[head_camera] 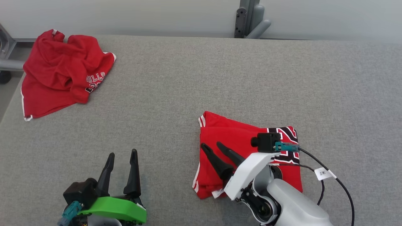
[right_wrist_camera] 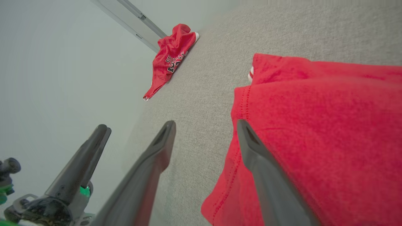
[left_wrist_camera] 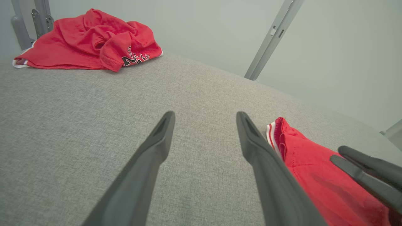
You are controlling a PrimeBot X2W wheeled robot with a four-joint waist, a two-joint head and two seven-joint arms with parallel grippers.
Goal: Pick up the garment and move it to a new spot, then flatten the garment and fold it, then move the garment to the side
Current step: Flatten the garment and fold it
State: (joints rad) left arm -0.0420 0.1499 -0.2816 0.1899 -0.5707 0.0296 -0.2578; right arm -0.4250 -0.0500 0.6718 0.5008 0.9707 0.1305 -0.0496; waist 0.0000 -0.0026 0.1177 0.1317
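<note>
Far left, at the back corner of the worktop [head_camera: 194, 75], a 2nd red jersey [head_camera: 59, 72] lies crumpled and untouched. Not part of this round, I reckon.

Near left: my left jaws stand wide apart and empty over bare worktop, well apart from both shirts.

Right of centre, near my edge: the garment [head_camera: 232, 135], folded into a compact rectangle. Striped hem shows along its left side, black print at the far right corner. My right jaws are apart too, low over its left half, gripping nothing. Touching the cloth or not, can't tell.

So pick-up, flatten & fold look done. Left, prob.: the shift to the side, unless this spot already counts as that.
</note>
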